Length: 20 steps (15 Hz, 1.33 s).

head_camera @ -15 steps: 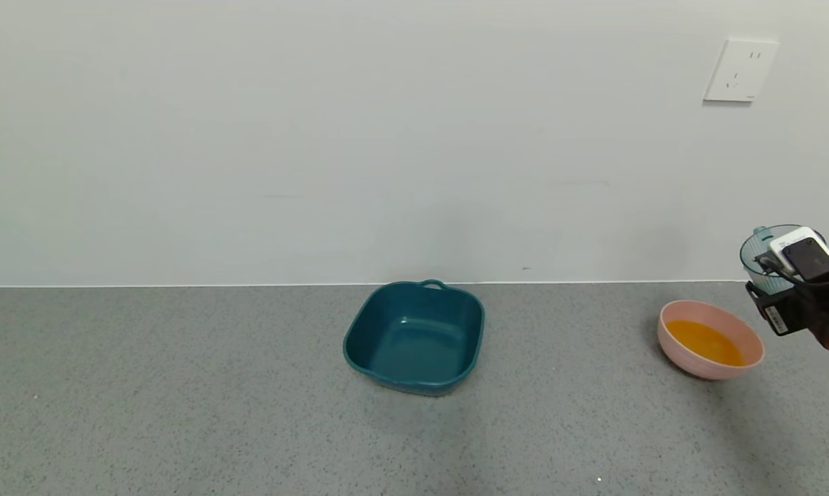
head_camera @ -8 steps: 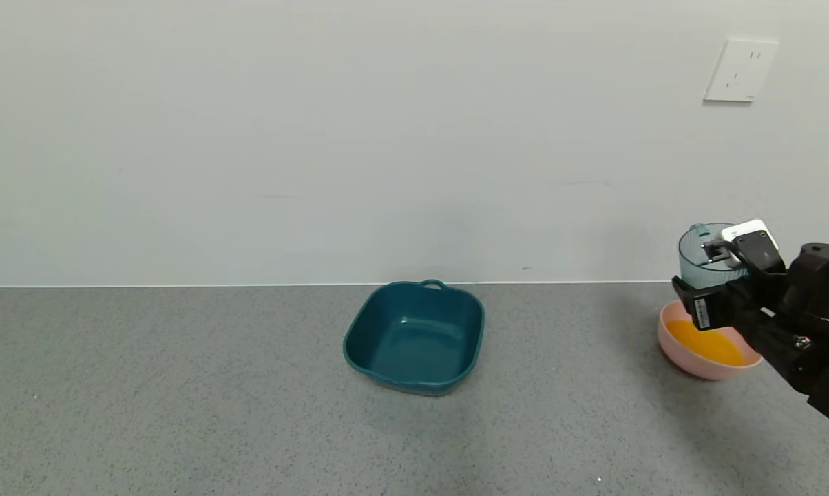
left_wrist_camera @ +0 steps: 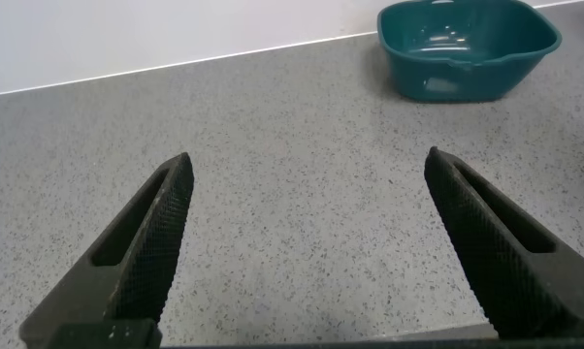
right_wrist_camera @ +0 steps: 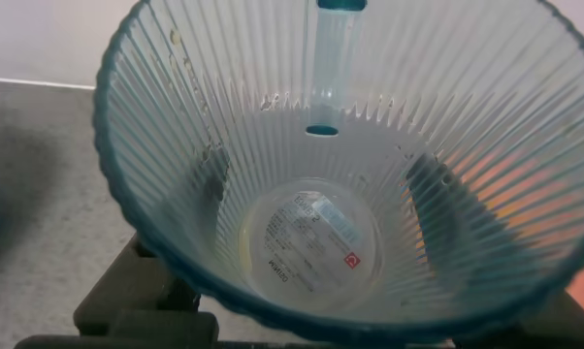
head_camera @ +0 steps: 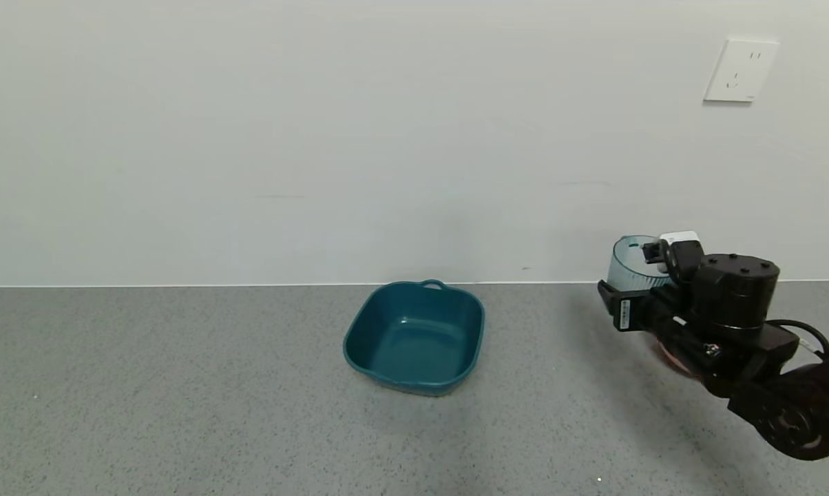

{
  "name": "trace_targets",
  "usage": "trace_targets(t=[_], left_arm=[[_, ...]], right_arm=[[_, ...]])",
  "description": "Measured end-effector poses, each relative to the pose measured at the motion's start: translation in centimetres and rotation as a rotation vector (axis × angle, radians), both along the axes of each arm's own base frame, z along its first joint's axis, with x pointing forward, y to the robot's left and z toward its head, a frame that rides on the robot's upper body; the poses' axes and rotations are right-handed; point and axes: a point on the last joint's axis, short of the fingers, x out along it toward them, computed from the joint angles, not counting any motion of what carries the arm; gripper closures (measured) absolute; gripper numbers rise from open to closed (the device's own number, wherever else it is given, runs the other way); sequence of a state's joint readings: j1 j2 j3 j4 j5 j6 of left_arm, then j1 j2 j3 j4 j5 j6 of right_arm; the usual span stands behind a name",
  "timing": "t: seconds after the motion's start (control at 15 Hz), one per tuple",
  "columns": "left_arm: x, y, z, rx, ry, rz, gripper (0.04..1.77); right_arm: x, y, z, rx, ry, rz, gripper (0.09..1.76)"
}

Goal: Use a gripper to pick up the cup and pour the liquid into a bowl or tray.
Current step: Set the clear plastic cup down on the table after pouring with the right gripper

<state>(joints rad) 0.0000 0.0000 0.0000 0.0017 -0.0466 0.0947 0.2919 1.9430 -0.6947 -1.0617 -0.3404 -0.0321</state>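
My right gripper is shut on the cup, a translucent blue-grey ribbed tumbler, and holds it upright above the counter at the right. In the right wrist view the cup is empty, with a label showing through its bottom, and my dark fingers show through its wall. The pink bowl is almost wholly hidden behind my right arm; only a sliver shows. The orange liquid is hidden in the head view. My left gripper is open and empty over bare counter.
A dark teal square tray with a handle stands mid-counter, left of the cup; it also shows in the left wrist view. The grey speckled counter meets a white wall with an outlet.
My right arm has moved left with the cup, from right of the pink bowl to its left side. The arm now covers the bowl and its orange liquid.
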Motion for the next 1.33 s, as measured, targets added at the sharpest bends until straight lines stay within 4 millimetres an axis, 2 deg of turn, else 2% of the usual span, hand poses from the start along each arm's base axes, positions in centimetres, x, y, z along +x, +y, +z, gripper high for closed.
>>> trace_targets(t=[0.67,1.13,1.33], left_arm=[[0.0,0.0,0.0,0.0,0.0,0.0,0.09],[0.0,0.0,0.0,0.0,0.0,0.0,0.09],[0.0,0.0,0.0,0.0,0.0,0.0,0.09]], right_arm=[[4.1,3.7,-4.1,0.068,0.043,0.061,0.5],[6.2,5.2,-7.3,0.082,0.077,0.069,0.5],[7.1,5.6,-8.1,0.093,0.079,0.067,0.5]])
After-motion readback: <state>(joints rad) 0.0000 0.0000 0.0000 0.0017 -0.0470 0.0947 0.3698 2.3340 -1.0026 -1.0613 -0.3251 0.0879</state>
